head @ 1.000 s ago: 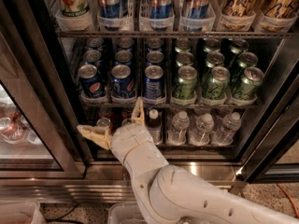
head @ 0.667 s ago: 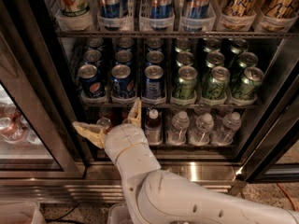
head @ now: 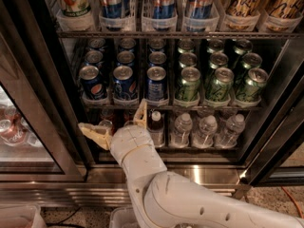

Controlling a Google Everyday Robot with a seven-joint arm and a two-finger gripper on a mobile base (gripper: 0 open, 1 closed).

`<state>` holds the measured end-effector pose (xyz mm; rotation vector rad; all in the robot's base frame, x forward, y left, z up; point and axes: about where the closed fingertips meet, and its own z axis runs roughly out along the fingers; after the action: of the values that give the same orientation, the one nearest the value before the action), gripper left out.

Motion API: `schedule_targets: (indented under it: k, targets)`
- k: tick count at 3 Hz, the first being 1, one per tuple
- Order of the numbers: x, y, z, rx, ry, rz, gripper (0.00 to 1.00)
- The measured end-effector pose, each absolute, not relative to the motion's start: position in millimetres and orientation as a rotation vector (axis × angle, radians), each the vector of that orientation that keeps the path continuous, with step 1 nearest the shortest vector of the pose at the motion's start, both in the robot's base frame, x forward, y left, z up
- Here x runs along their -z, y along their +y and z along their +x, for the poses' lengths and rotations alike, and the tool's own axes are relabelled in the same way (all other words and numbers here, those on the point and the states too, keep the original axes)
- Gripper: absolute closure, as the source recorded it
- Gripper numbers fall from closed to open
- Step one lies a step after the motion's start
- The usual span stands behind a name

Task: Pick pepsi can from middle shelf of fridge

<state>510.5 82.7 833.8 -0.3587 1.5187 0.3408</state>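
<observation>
The fridge (head: 42,80) stands open before me, black frame and wire racks. The middle shelf (head: 171,106) holds clear lane trays of short cans. Three lanes of dark-blue pepsi cans sit on its left; the front ones are at the far left (head: 92,82), the middle (head: 124,82) and the right (head: 156,82). Green cans (head: 189,84) fill the right lanes. My gripper (head: 114,122) is open, just below the front edge of the middle shelf, under the blue cans. One tan finger (head: 95,134) points left and the other (head: 141,113) points up at the shelf edge. It holds nothing.
Tall slim cans (head: 164,4) stand on the rack above. Water bottles (head: 207,129) fill the rack below, to the right of my wrist. The glass door (head: 19,127) stands shut at the left with red cans behind it. The steel base (head: 199,175) lies beneath; my white arm (head: 190,203) crosses the foreground.
My gripper has barely moved beneath the middle shelf, with its fingers still spread. The cans have not moved.
</observation>
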Motion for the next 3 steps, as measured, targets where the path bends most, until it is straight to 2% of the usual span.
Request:
schedule_targets:
  k: [2, 3]
  targets:
    - [-835, 45, 517, -0.319, 1.502, -0.380, 0.00]
    - [-835, 45, 517, -0.319, 1.502, -0.380, 0.03]
